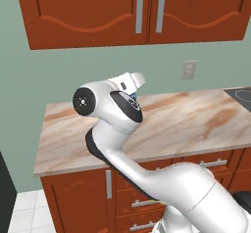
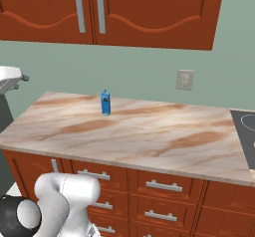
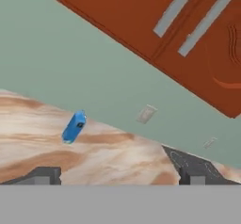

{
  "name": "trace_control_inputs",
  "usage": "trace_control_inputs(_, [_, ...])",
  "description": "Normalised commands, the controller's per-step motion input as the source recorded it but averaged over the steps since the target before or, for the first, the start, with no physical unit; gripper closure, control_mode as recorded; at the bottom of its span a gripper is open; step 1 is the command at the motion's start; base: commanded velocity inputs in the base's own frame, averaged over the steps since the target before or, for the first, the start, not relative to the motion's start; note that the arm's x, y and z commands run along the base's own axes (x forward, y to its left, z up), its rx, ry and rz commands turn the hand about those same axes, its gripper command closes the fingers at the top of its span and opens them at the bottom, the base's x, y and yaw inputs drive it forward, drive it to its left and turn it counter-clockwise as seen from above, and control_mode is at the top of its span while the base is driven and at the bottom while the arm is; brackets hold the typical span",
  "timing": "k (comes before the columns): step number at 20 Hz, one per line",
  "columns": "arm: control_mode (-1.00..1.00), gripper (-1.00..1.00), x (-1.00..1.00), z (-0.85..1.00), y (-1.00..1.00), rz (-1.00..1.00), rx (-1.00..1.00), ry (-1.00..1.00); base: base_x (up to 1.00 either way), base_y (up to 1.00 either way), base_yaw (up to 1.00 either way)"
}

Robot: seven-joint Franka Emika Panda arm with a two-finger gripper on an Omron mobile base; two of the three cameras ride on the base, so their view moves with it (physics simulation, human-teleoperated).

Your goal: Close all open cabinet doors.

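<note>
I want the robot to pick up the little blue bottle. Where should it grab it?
Probably around the middle of the bottle, coming in level from the front. It stands upright and alone on the counter, its body is slim and straight, and the open gripper already faces it from that side.

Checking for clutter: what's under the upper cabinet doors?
Below the cabinet doors: green wall, a wall outlet and a blue bottle upright on the marble counter. Cabinet interiors are covered.

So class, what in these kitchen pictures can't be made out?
- Cabinet doors: tops cut off by the upper edge in both base views, so full closure is unclear.
- Blue bottle: label too small; in the left base view the arm covers it.
- Stovetop: cut off at the right edge.
</note>
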Motion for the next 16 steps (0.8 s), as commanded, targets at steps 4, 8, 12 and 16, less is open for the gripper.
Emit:
trace_control_inputs(4, [-1.00, -1.00, -1.00, -0.48, -0.37, 0.00, 0.29, -0.06, 0.00, 0.00, 0.00])
trace_control_inputs(8, [-1.00, -1.00, -1.00, -0.36, -0.63, 0.00, 0.34, -0.03, 0.00, 0.00, 0.00])
trace_control_inputs(12, [-1.00, -1.00, -0.86, -0.26, -0.93, 0.05, 0.37, -0.03, 0.00, 0.00, 0.00])
trace_control_inputs(16, [-1.00, -1.00, -0.72, -0.23, -0.99, 0.07, 0.35, -0.01, 0.00, 0.00, 0.00])
